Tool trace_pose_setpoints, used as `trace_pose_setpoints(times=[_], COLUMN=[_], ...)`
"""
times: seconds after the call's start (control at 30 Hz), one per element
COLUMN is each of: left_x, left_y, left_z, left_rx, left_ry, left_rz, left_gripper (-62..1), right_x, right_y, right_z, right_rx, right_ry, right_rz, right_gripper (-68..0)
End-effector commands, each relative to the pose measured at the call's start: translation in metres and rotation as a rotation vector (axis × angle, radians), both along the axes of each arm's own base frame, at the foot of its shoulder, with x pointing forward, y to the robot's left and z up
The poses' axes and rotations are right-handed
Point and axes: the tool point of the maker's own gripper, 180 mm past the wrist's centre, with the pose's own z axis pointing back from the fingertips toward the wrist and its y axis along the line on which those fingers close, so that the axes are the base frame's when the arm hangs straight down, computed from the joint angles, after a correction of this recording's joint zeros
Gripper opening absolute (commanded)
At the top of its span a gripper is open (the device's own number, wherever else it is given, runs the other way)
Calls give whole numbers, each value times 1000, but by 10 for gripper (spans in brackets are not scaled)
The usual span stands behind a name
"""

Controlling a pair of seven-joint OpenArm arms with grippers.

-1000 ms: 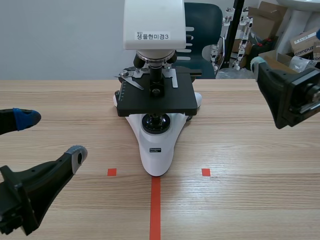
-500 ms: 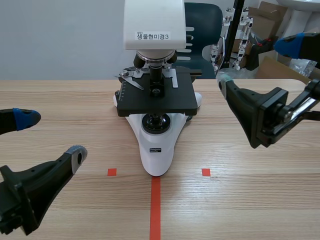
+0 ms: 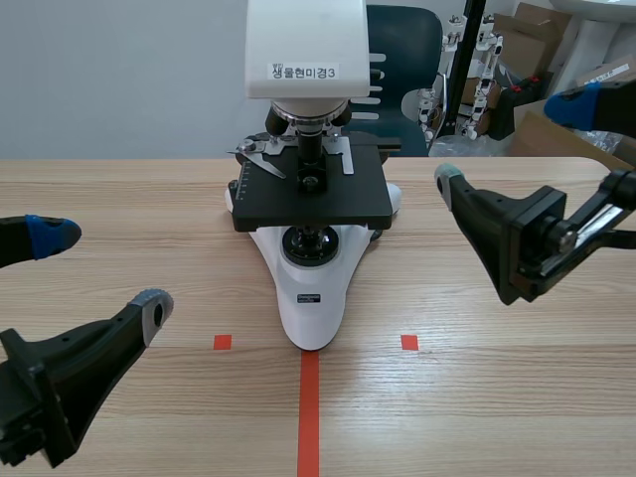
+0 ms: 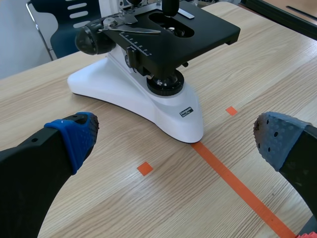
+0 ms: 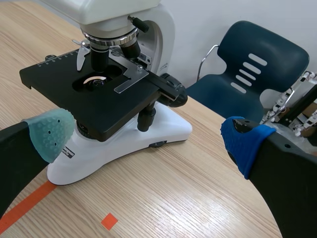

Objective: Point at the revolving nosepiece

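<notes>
A white microscope (image 3: 307,199) with a black stage (image 3: 310,194) stands mid-table. Its revolving nosepiece (image 3: 306,121) sits under the white head, a silver ring carrying black objectives; it also shows in the right wrist view (image 5: 110,40). My right gripper (image 3: 517,139) hangs open to the right of the microscope, at about stage height and clear of it. In the right wrist view the right gripper (image 5: 148,139) frames the base (image 5: 148,131). My left gripper (image 3: 99,268) stays open low at the left, short of the microscope (image 4: 143,84).
A dark blue chair (image 3: 402,60) stands behind the table, seen also in the right wrist view (image 5: 252,69). Cardboard boxes (image 3: 542,40) and a rack lie at the back right. Orange-red tape marks (image 3: 309,407) run in front of the microscope base.
My right arm swung in from the far right toward the microscope and dropped lower, then nearly stopped. The left arm has not moved.
</notes>
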Motion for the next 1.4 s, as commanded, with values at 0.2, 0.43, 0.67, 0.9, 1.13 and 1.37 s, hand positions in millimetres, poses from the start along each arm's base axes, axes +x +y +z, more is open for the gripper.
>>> trace_pose_setpoints(times=[0.2,0.43,0.67,0.9,1.13,1.37], left_x=[1,1,1,1,1,1], left_y=[-3,-3,-3,-3,-3,-3], left_z=[9,9,9,9,9,9], left_rx=[-25,-25,-25,-25,-25,-25], left_ry=[-25,-25,-25,-25,-25,-25], left_rz=[3,2,2,2,2,2], left_gripper=[14,14,14,14,14,14], right_x=[-7,-10,-10,-10,-10,-10], right_y=[-8,-26,-37,-39,-39,-39], right_z=[-13,-32,-48,-49,-49,-49], right_rx=[-24,-10,-23,-24,-24,-24], right_ry=[-14,-10,20,23,23,23], right_rz=[1,-40,-66,-68,-69,-69], right_gripper=[4,4,4,4,4,4])
